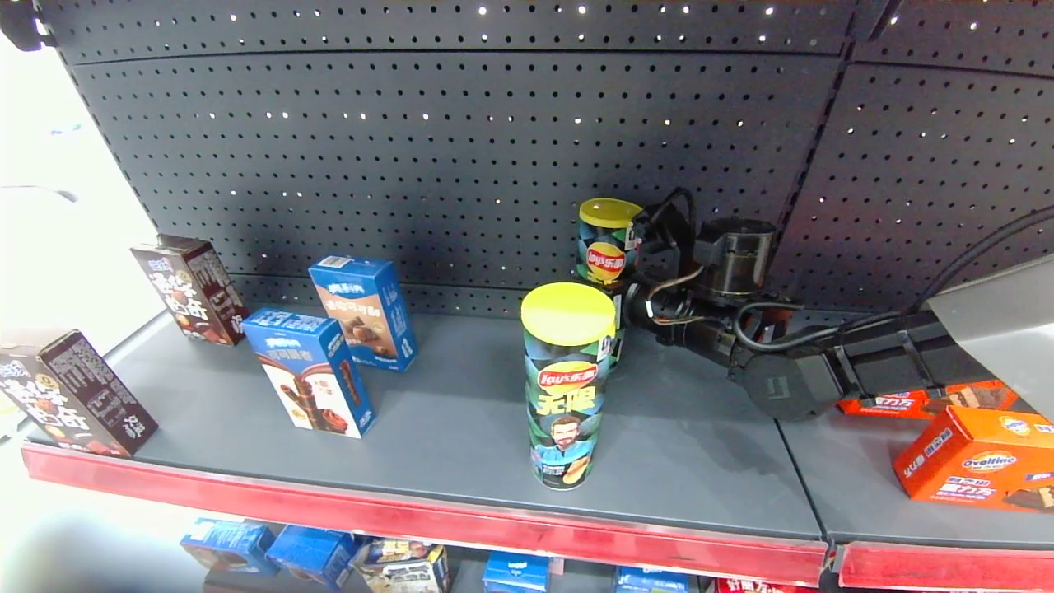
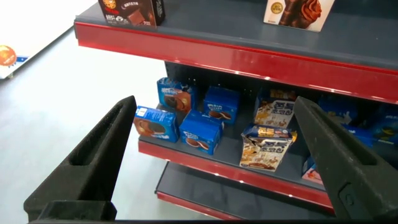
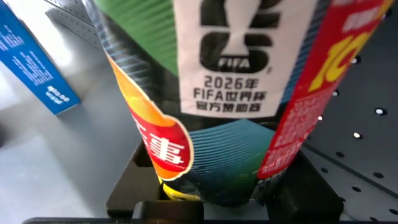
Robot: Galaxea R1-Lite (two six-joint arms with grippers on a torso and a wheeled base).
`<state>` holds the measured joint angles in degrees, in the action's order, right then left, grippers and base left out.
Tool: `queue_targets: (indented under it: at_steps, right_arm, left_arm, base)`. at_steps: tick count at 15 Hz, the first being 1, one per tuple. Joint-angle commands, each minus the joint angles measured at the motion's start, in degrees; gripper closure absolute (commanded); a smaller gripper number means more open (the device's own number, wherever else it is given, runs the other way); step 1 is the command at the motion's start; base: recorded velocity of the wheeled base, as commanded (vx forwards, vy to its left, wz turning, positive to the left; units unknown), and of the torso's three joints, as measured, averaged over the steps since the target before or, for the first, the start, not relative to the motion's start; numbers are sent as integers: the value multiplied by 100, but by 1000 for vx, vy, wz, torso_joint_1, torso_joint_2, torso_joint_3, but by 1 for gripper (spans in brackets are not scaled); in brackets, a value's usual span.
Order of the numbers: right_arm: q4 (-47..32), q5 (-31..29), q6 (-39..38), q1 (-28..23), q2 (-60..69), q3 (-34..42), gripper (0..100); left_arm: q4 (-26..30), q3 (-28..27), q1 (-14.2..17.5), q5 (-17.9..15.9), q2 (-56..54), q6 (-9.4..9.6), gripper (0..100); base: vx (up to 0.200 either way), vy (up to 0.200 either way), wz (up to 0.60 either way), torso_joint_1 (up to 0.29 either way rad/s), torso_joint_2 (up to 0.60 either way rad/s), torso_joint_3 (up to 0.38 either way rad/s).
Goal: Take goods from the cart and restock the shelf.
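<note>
**Right claw gripping a chip can at the back of the shelf**

The right gripper (image 1: 632,268) is reaching in from the right side of the shelf (image 1: 461,428) and is clamping the rear chip can (image 1: 608,239) between its fingers. The right wrist view is showing the same can (image 3: 217,93) filling the space between those fingers. The can is standing upright near the shelf's back edge, close to the pegboard (image 1: 461,165). Its base is hiding behind the front chip can (image 1: 568,387), so I cannot tell whether it is resting on the shelf. The front chip can is standing upright just ahead of it, nearer the red front edge.

Toward the shelf's left edge, two brown boxes are standing: one (image 1: 191,288) near the back-left corner, one (image 1: 74,395) at the front-left corner. Two blue boxes are standing between them and the cans, one (image 1: 365,311) farther back, one (image 1: 311,371) nearer the front. Two orange boxes (image 1: 972,461) are lying on the neighbouring section to the right.

The left gripper (image 2: 214,102) is hanging below with its fingers spread wide, gripping nothing, and facing a lower shelf (image 2: 205,165) stocked with blue packs (image 2: 199,130).
</note>
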<state>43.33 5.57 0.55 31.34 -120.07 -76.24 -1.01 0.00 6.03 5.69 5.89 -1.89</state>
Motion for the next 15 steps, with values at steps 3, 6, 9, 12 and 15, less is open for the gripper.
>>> queue_targets:
  at_steps: [3,6,9,12,15]
  right_arm:
    - [-8,14,7,12,1,13,100]
    - [-8,14,42,12,-43,30,100]
    - [-8,23,51,12,-43,57,0]
    - [-43,14,68,21,141,470,0]
    - [0,14,218,12,677,1524,0]
  left_arm:
    - [-4,0,12,2,9,-4,0]
    - [-4,0,3,2,9,-4,0]
    - [-4,0,3,2,9,-4,0]
    - [-4,0,3,2,9,-4,0]
    - [-4,0,3,2,9,-4,0]
  base:
    - [0,0,0,0,0,0]
    - [0,0,0,0,0,0]
    - [0,0,0,0,0,0]
    - [0,0,0,0,0,0]
    - [0,0,0,0,0,0]
